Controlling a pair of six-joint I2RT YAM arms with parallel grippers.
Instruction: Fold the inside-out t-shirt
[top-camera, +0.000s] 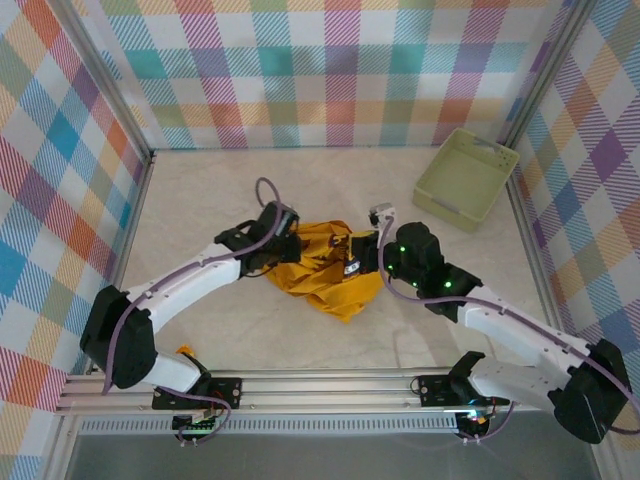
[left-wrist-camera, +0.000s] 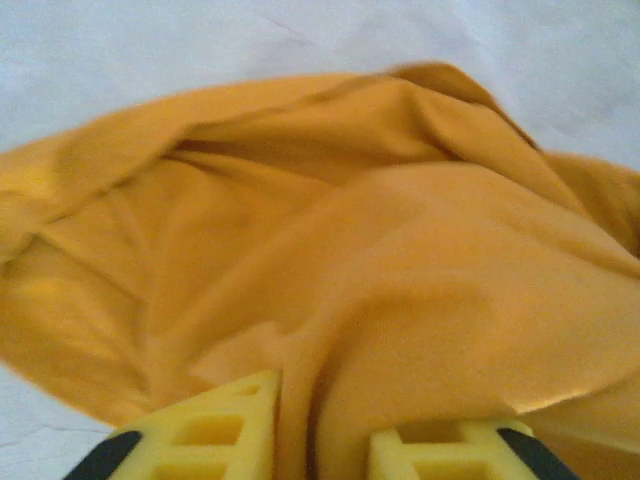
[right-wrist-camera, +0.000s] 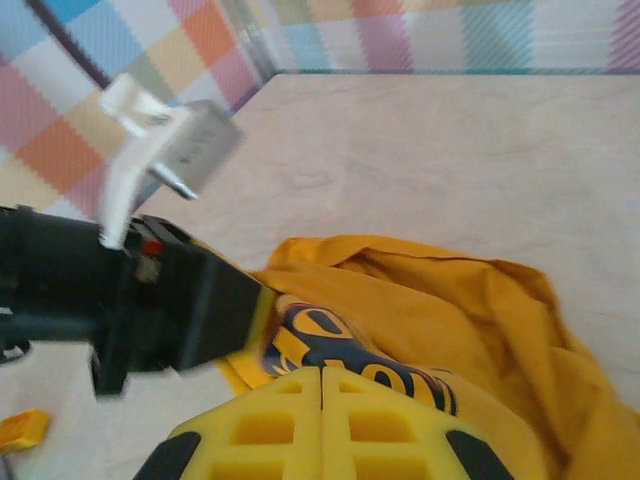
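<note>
The inside-out t-shirt (top-camera: 322, 272) lies crumpled in a mustard-orange heap at the middle of the table, between both arms. My left gripper (top-camera: 288, 243) is at its left edge. In the left wrist view its yellow fingers (left-wrist-camera: 225, 425) stand close together with a raised fold of the t-shirt (left-wrist-camera: 400, 250) between them, still closing on it. My right gripper (top-camera: 353, 262) is at the heap's right side. Its jaws (right-wrist-camera: 321, 372) are pressed flat together, their tips against a patch of cloth with a dark blue print (right-wrist-camera: 340, 345). Whether any cloth sits between them I cannot tell.
A pale green plastic basket (top-camera: 466, 178) stands at the back right, near the plaid wall. In the right wrist view the left arm's black wrist (right-wrist-camera: 150, 300) is close on the left. Bare pale table (top-camera: 210, 190) surrounds the heap.
</note>
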